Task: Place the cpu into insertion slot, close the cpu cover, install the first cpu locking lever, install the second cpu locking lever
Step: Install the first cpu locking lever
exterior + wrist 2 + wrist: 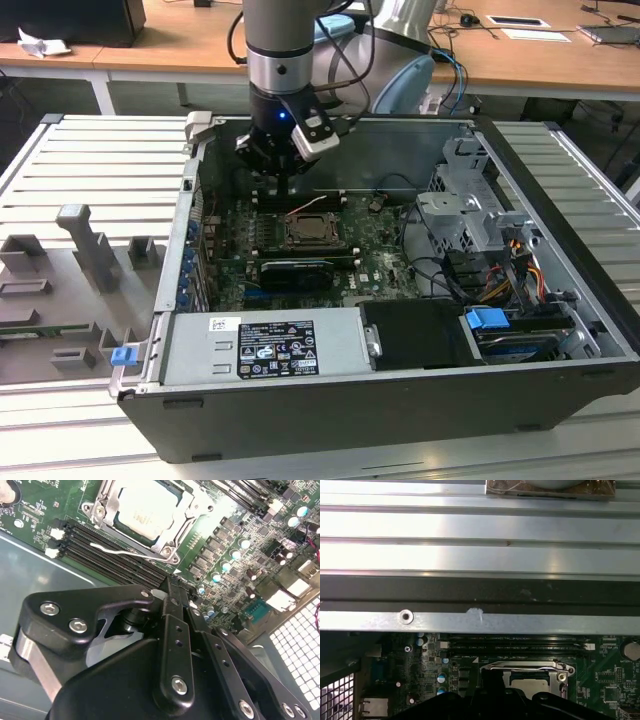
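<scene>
The cpu (144, 511) lies flat in the insertion slot (310, 231) on the green motherboard, its pale metal face up. The silver cpu cover (175, 527) lies down around it, framing the chip in its window. A thin wire locking lever (125, 551) slants up from the socket's corner beside the black memory slots (100, 555). The first wrist view also has the cpu (532, 686) and a lever (520, 668). My gripper (171, 586) hangs just above the board, off the socket over the memory slots, fingers shut with nothing between them. In the exterior view the gripper (285, 178) stands behind the socket.
The open black computer case (330, 420) lies on a ribbed metal table (90, 170). A drive cage (465, 215) and cables are at the exterior view's right, a power supply (265, 345) in front. Grey fixtures (90, 245) stand at its left. The case's metal rim (470, 620) is close to the wrist.
</scene>
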`<action>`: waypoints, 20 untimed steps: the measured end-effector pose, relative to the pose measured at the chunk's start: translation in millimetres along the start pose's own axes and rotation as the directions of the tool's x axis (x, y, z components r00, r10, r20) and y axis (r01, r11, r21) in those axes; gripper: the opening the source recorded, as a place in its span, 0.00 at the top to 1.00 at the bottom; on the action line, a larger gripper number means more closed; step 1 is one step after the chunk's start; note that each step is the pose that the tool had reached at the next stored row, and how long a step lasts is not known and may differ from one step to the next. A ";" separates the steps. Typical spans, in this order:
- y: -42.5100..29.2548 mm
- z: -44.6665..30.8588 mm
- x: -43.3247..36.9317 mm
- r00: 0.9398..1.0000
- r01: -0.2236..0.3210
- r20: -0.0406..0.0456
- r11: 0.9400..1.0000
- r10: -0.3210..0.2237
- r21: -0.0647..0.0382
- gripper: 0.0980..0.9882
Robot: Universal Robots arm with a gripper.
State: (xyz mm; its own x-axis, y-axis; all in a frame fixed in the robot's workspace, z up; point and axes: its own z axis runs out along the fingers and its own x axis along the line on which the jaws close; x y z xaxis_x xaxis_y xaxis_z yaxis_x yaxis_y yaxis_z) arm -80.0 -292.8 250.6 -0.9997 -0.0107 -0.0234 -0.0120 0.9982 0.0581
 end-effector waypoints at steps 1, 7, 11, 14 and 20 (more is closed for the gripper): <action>0.0 0.0 -0.5 1.000 0.000 0.000 1.000 0.000 0.000 0.99; -0.1 0.1 -4.1 1.000 0.000 0.000 1.000 0.000 0.000 0.99; -0.1 0.2 -6.3 1.000 0.000 0.000 1.000 0.000 0.000 0.99; -0.1 0.2 -8.2 1.000 0.000 0.000 1.000 0.000 0.000 0.99; -0.1 0.4 -12.4 1.000 0.000 0.000 1.000 0.000 0.000 0.99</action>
State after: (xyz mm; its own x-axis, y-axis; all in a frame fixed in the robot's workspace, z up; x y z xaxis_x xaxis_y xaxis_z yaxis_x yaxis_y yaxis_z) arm -67.5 -292.8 250.5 -0.9997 -0.0107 -0.0235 -0.0120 0.9982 0.0581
